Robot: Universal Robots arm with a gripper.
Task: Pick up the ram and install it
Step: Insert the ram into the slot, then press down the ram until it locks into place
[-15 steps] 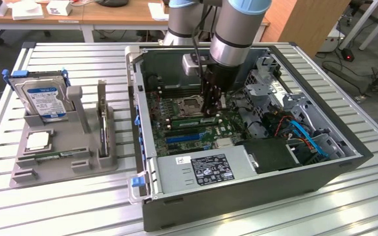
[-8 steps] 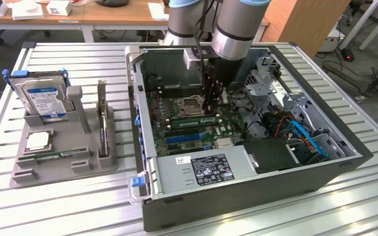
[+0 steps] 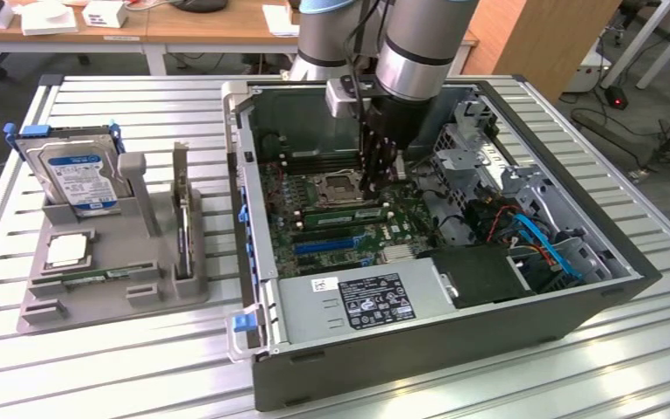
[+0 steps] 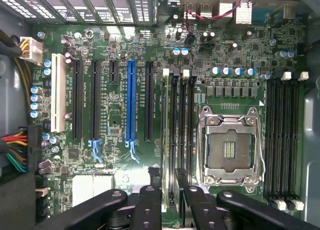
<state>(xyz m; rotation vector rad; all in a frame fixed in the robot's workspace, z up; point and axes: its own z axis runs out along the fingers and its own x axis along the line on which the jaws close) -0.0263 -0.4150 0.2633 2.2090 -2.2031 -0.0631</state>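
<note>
The exterior view shows the arm reaching down into an open PC case [image 3: 428, 288] on a slatted metal worktop [image 3: 137, 105], the pincer [image 3: 370, 179] low over the motherboard beside the CPU socket [image 3: 341, 185]. The wrist view looks straight down at that board: the pincer [image 4: 170, 195] is part open over the ram [image 4: 171, 140], a thin green stick standing edge-on between its dark fingers [image 4: 150, 205], in line with the memory slots just beside the socket [image 4: 229, 149].

To the exterior view's left a grey holder [image 3: 114, 262] stands on the worktop with one hard drive [image 3: 79, 179], one upright expansion card [image 3: 181, 209] and one chip [image 3: 67, 250]. Behind are wooden desks [image 3: 195, 26] and a grey floor with cables.

The wrist view shows one blue card slot [image 4: 131, 100], one white slot [image 4: 59, 92] and four black ones.
</note>
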